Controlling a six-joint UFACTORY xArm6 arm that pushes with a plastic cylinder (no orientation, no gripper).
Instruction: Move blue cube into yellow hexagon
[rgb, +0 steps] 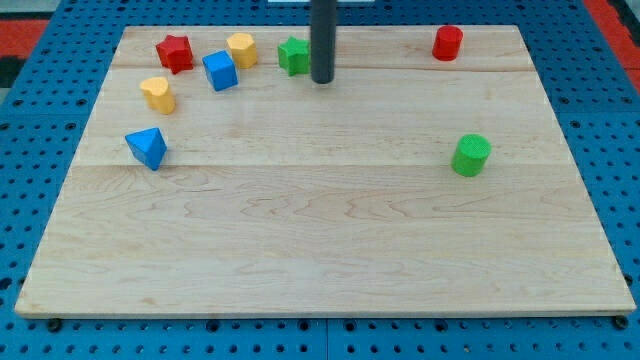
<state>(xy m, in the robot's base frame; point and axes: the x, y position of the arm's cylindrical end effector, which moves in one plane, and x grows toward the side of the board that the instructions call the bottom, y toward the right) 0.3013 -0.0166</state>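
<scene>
Eight blocks dot the board (320, 250) as my tip (322, 80), a fingerless rod, stands just right of the green block (293, 55), blue cube (219, 71) beside yellow hexagon (241, 49).

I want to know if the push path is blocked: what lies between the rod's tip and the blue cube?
In the camera view, the green block sits just left of my tip, and the yellow hexagon lies beyond it, slightly above the straight line to the blue cube.
</scene>
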